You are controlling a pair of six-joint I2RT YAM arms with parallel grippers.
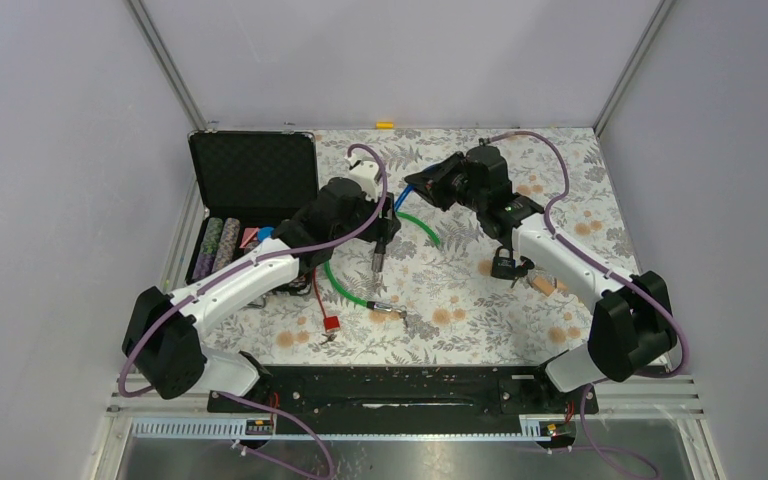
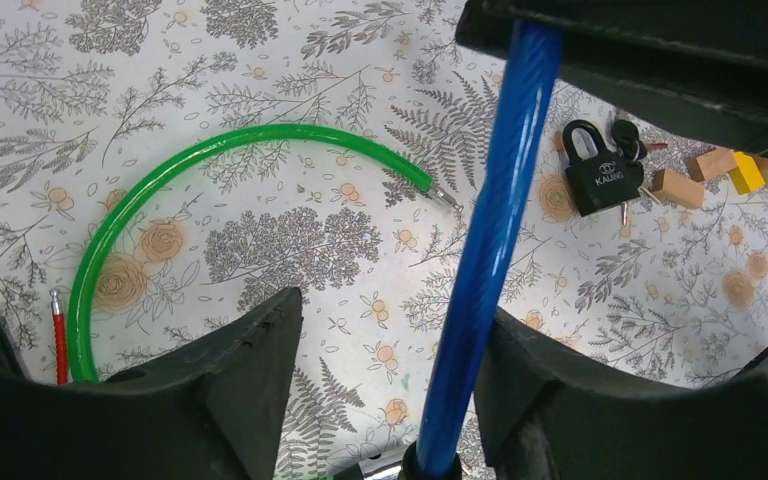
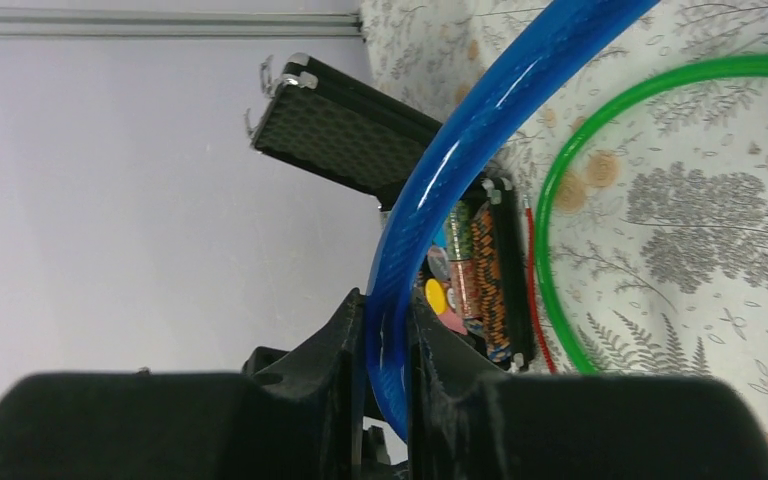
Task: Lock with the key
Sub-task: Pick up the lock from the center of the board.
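Observation:
A blue cable (image 1: 401,203) spans between my two grippers above the flowered table. My right gripper (image 3: 388,305) is shut on the blue cable (image 3: 480,110), which arcs up out of its jaws. My left gripper (image 2: 390,310) is open: the blue cable (image 2: 490,240) passes between its fingers close to the right one, with a wide gap to the left one. A black padlock (image 2: 600,170) (image 1: 504,264) with a bunch of black-headed keys (image 2: 625,135) against it lies on the table under the right arm. A green cable (image 2: 160,180) curves on the table below.
An open black case (image 1: 250,175) holding poker chips (image 3: 480,260) stands at the back left. Wooden blocks (image 2: 680,188) and a yellow one (image 2: 747,172) lie beside the padlock. A red tag (image 1: 330,323) on a thin red cord lies near the left arm.

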